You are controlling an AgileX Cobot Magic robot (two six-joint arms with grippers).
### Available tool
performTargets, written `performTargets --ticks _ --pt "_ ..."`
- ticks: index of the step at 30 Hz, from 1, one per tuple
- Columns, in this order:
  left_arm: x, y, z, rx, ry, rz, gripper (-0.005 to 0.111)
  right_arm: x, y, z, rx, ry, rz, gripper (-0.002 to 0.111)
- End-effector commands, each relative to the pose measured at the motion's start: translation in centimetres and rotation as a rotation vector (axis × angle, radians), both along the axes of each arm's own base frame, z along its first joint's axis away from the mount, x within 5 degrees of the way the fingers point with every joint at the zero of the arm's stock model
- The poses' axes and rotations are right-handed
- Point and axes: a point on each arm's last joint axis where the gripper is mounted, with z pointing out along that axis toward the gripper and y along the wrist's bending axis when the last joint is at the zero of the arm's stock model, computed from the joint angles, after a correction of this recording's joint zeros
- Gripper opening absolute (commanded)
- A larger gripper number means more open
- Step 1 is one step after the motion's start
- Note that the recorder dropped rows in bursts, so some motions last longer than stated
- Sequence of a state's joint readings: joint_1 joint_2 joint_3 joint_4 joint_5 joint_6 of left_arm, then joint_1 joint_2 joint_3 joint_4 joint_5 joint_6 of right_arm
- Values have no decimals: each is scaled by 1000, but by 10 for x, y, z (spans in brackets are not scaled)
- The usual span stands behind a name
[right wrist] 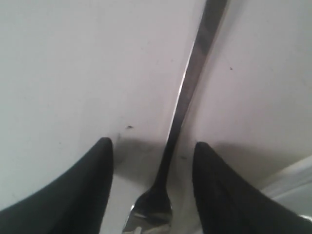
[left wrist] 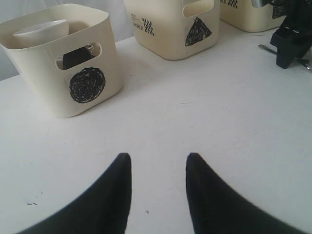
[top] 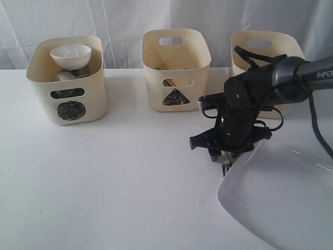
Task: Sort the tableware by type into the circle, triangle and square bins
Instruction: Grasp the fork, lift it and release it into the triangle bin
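Observation:
A steel fork (right wrist: 187, 92) lies flat on the white table, close to the rim of the large white plate (top: 281, 203). My right gripper (right wrist: 152, 142) is open and low over it, one finger on each side of the fork's neck, touching nothing. In the exterior view this gripper (top: 225, 156) hangs at the plate's far left edge. My left gripper (left wrist: 158, 158) is open and empty over bare table, facing the circle bin (left wrist: 87, 85). That bin holds a white bowl (top: 71, 54). The triangle bin (top: 177, 73) stands in the middle. The right arm covers the mark on the third bin (top: 260, 47).
The three bins stand in a row along the table's back edge before a white curtain. The plate fills the front right corner and runs out of view. The right arm (left wrist: 292, 34) and its cable reach in from the right, in front of the third bin.

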State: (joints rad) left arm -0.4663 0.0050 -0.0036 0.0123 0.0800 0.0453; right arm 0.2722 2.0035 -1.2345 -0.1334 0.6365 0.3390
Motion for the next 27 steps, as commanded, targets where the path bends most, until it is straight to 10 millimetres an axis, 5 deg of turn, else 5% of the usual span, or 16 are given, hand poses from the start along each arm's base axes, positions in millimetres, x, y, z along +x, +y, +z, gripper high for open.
performTargets --ticks 1,5,8,11,20,27 --pt "0 0 -1 -12 4 0 43 -2 0 -3 -2 28 -11 38" --pt "0 0 -1 -12 4 0 43 -2 1 -3 16 29 -25 22" --pt "0 0 -1 -12 4 0 43 -2 1 -3 18 24 -22 0" --pt "0 0 -1 -12 4 0 43 -2 2 6 25 0 -21 0" --pt "0 0 -1 -12 4 0 43 -12 16 82 122 -243 15 0" --pt "0 0 -1 -12 4 0 43 -12 24 147 234 -620 88 0"
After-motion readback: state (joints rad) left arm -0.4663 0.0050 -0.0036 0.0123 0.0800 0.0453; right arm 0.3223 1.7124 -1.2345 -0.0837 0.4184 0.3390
